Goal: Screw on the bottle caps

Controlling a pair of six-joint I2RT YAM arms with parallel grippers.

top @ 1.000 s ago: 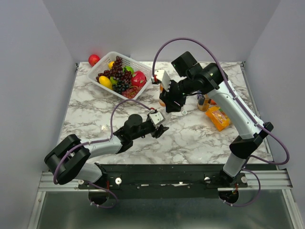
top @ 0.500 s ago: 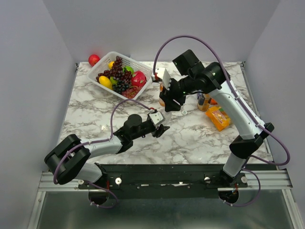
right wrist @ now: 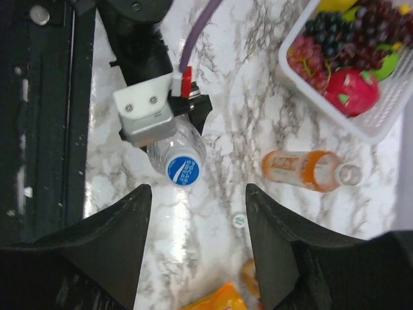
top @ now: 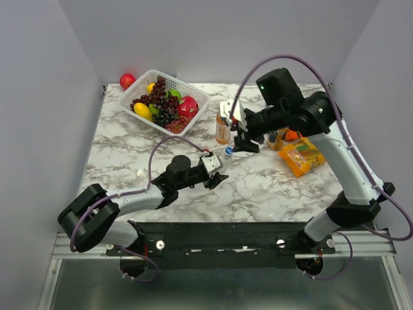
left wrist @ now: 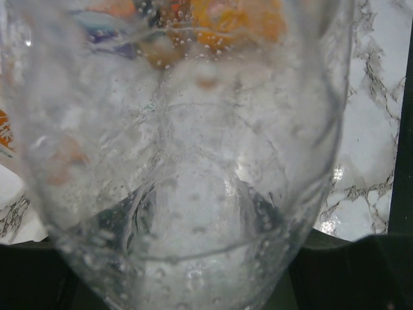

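My left gripper (top: 217, 173) is shut on the clear bottle (top: 225, 157), which fills the left wrist view (left wrist: 193, 161). A blue cap (right wrist: 184, 170) sits on the bottle's neck and also shows in the top view (top: 228, 152). My right gripper (right wrist: 197, 252) is open and empty, above the table just right of that bottle (right wrist: 175, 152). An orange bottle (top: 222, 129) stands behind with an open mouth (right wrist: 349, 174). A white cap (right wrist: 239, 221) lies on the table between my right fingers. A second orange bottle (top: 276, 137) is partly hidden behind the right arm.
A white basket (top: 193, 95) of fruit stands at the back left, with a red fruit (top: 127, 81) beside it. Orange snack packets (top: 301, 157) lie to the right of my right gripper, and one shows in the right wrist view (right wrist: 216, 298).
My right gripper has risen and turned near the clear bottle, and the blue cap now shows on the neck. The left arm has barely moved.
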